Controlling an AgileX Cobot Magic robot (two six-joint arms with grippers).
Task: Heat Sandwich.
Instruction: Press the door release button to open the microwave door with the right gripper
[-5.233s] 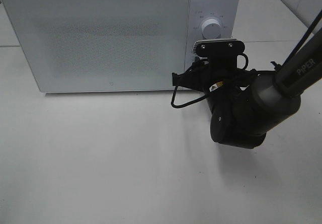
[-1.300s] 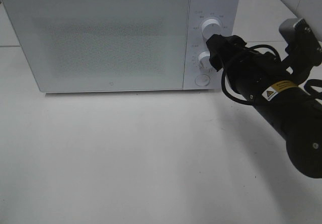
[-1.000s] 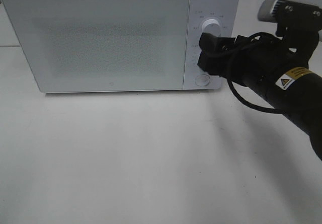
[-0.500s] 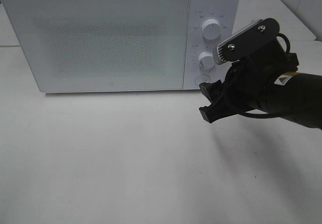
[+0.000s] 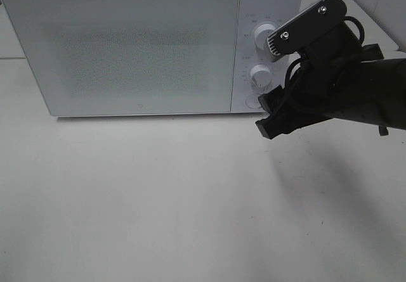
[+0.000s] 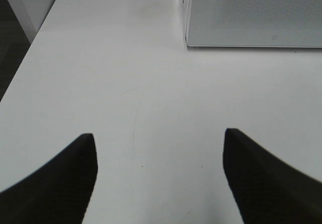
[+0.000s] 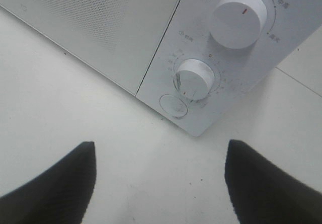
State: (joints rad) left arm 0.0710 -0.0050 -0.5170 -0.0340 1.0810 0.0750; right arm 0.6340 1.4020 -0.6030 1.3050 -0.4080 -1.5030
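The sandwich is out of view in every frame. A white microwave [image 5: 127, 47] stands at the back of the table with its door shut. My right gripper [image 5: 268, 114] hovers open just in front of the control panel's lower right corner, holding nothing. The right wrist view looks between its dark fingers [image 7: 60, 183] at the upper knob [image 7: 239, 18], the lower knob [image 7: 193, 79] and a round button [image 7: 173, 105]. My left gripper [image 6: 158, 178] is open over bare table, empty, with the microwave's corner [image 6: 187, 38] ahead of it.
The white table [image 5: 158, 199] stretches in front of the microwave. Its left edge [image 6: 30, 48] drops to a dark floor in the left wrist view. The right arm's black body [image 5: 355, 98] fills the space right of the panel.
The right gripper has pulled back from the lower knob, its wrist has rolled, and it now hangs lower in front of the panel. The left gripper has not visibly moved.
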